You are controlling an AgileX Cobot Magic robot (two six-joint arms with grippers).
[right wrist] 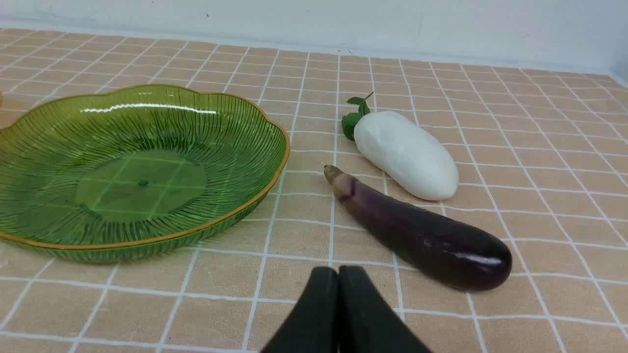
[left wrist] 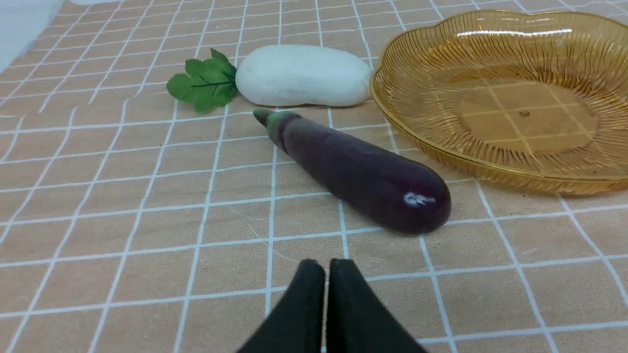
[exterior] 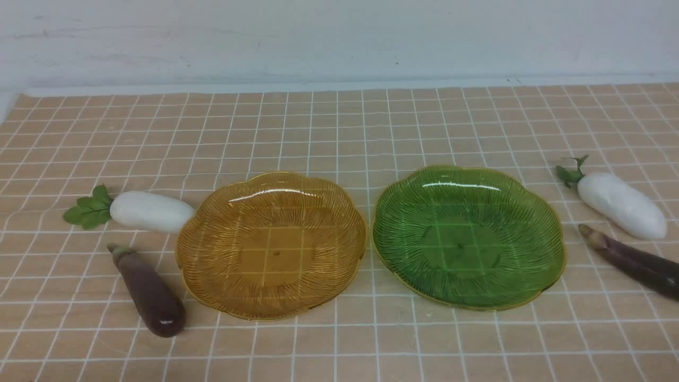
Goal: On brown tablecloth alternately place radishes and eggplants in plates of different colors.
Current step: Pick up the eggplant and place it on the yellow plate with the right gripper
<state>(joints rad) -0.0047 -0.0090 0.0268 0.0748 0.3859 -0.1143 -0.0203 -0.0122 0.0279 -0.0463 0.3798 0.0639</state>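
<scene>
On the brown tablecloth (exterior: 339,132) an amber plate (exterior: 212,276) and a green plate (exterior: 546,244) lie side by side, both with nothing in them. Left of the amber plate are a white radish (exterior: 151,211) and an eggplant (exterior: 148,292). Right of the green plate lie another radish (exterior: 620,204) and eggplant (exterior: 631,260). Neither gripper shows in the front view. My left gripper (left wrist: 326,267) is shut and holds nothing, short of the eggplant (left wrist: 363,176), radish (left wrist: 304,74) and amber plate (left wrist: 441,142). My right gripper (right wrist: 338,273) is shut on nothing, near the eggplant (right wrist: 422,235), radish (right wrist: 407,154) and green plate (right wrist: 49,147).
A pale wall (exterior: 339,37) runs along the cloth's far edge. The cloth's left border (exterior: 10,103) shows at the far left corner.
</scene>
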